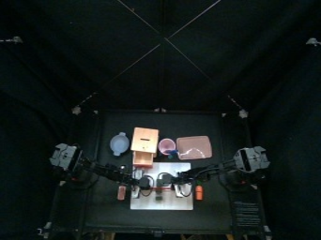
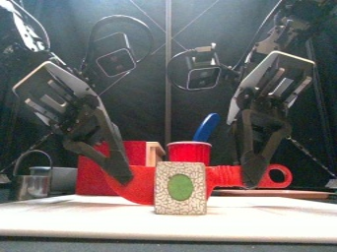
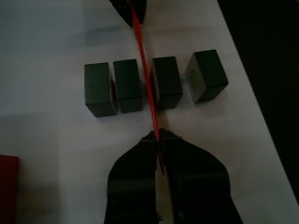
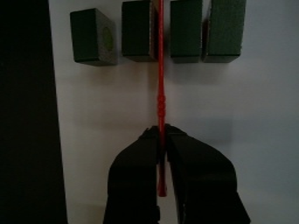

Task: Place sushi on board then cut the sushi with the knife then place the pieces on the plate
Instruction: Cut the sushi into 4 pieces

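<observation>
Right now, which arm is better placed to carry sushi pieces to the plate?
Probably the right: the plate lies behind the board on its side. Right tool and left tool both grip the knife over the sushi, so it must let go first.

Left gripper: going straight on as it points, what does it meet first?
Probably the middle blocks of the sushi roll, along the red knife that the left gripper holds; height unclear.
</observation>
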`<state>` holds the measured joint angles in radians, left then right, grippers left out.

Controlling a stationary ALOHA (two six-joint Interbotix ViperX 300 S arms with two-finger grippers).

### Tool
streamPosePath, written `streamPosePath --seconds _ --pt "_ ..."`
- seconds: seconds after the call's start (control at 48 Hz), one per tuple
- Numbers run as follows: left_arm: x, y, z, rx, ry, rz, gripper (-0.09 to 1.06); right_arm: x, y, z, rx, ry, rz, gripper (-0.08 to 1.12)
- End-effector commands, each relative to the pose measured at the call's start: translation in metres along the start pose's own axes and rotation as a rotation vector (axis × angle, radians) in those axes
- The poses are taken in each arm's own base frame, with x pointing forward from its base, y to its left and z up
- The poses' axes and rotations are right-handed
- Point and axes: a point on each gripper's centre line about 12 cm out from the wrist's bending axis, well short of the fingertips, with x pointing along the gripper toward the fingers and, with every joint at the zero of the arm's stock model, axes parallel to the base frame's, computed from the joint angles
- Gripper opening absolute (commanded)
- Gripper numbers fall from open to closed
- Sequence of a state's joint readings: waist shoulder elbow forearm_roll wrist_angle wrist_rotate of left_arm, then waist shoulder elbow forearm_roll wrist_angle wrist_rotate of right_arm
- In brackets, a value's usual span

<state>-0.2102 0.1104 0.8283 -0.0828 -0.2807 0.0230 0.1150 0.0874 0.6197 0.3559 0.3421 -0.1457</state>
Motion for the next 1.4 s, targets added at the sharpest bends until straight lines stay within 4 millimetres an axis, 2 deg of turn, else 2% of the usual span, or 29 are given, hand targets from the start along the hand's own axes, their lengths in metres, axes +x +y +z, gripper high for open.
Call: streamPosePath --seconds 0.021,0.146,0.292,0.542,0.896,1.229,1.396 --pt "-0.011 0.002 0.031 0.003 -0.098 0.002 0.36 -0.024 0.004 0.028 -0.026 -0.097 0.007 0.35" --pt "-0.022 0.001 0.042 0.026 -0.140 -0.003 0.36 -0.039 0.006 0.035 -0.076 -0.113 -0.001 0.35" --pt "-0.029 0.010 0.051 0.066 -0.171 0.018 0.36 -0.054 -0.005 0.042 -0.106 -0.128 -0.032 0.35" --pt "-0.031 0.027 0.052 0.091 -0.172 0.060 0.36 -0.060 -0.019 0.050 -0.138 -0.141 -0.078 0.35" --pt "-0.030 0.030 0.046 0.092 -0.155 0.069 0.36 -0.060 -0.024 0.050 -0.143 -0.139 -0.092 0.35" --pt "-0.021 0.030 0.032 0.086 -0.109 0.066 0.36 -0.047 -0.023 0.045 -0.128 -0.110 -0.083 0.35" --pt "-0.014 0.031 0.021 0.064 -0.074 0.070 0.36 -0.035 -0.024 0.041 -0.109 -0.084 -0.077 0.35"
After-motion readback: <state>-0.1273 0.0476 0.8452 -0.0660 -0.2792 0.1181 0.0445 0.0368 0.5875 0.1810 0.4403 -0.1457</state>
